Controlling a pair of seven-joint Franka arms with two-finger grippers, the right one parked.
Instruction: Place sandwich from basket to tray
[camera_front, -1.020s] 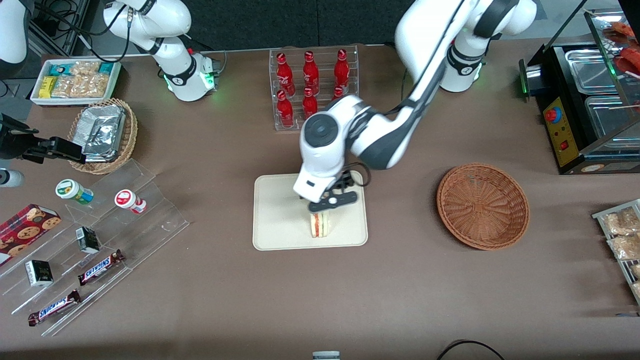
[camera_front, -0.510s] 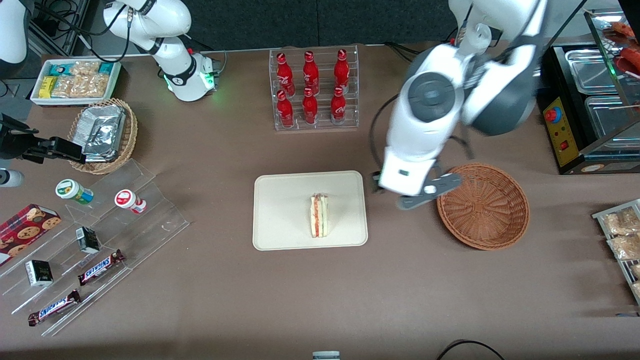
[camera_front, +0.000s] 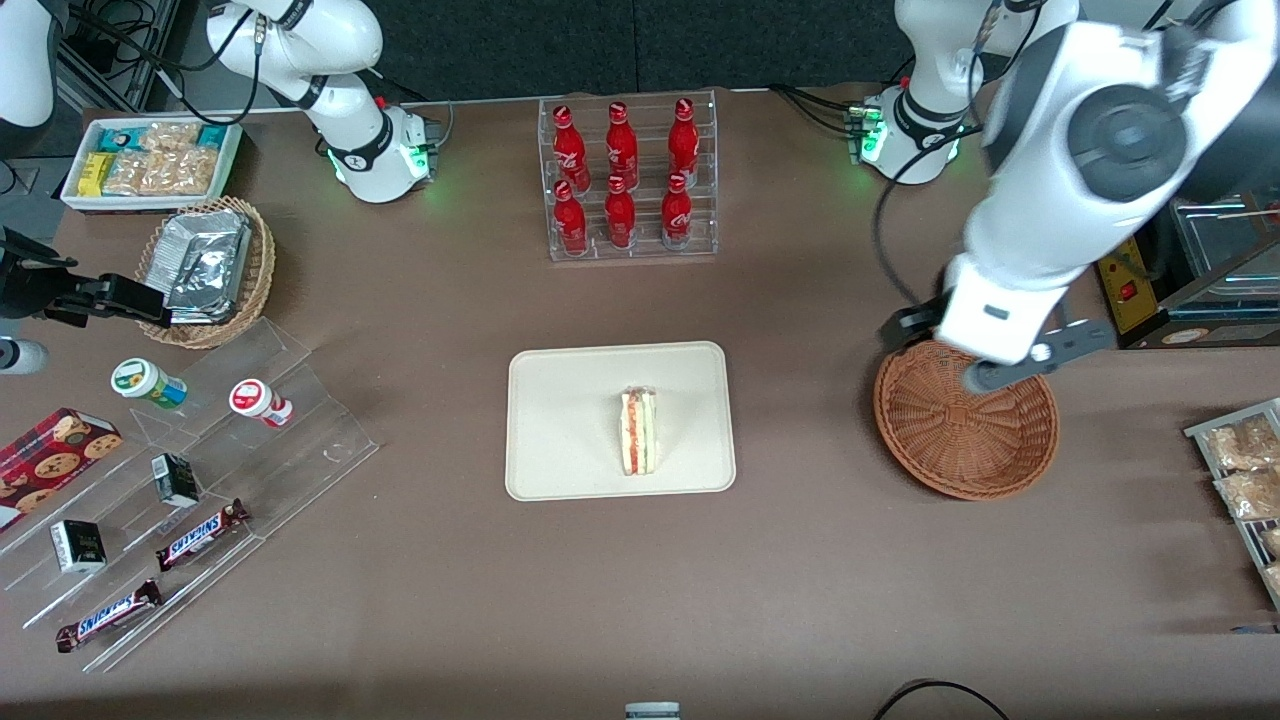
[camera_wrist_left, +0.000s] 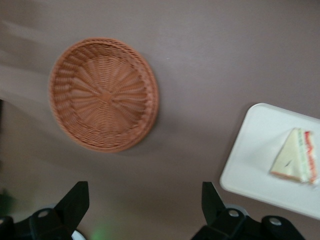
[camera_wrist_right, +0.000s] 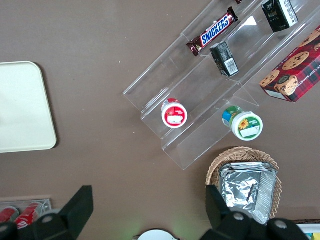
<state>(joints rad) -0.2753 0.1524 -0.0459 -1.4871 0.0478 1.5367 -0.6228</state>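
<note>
At the frame's right, your left arm reaches down, its gripper (camera_front: 990, 350) spread and empty above the round reddish-brown wicker basket (camera_front: 966, 412); the triangular wrapped sandwich (camera_front: 638, 445) lies on the cream rectangular tray (camera_front: 560, 420) at centre.

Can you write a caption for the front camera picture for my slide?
Wrapped triangular sandwich lies on the cream rectangular tray; the open tool hovers above the empty round reddish-brown wicker basket.

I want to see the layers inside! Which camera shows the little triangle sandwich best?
The front view: the triangular white-bread sandwich stands sharp on the cream plastic tray, red and green layers showing. The left wrist view, past the open gripper, blurs it. The right wrist view misses it.
</note>
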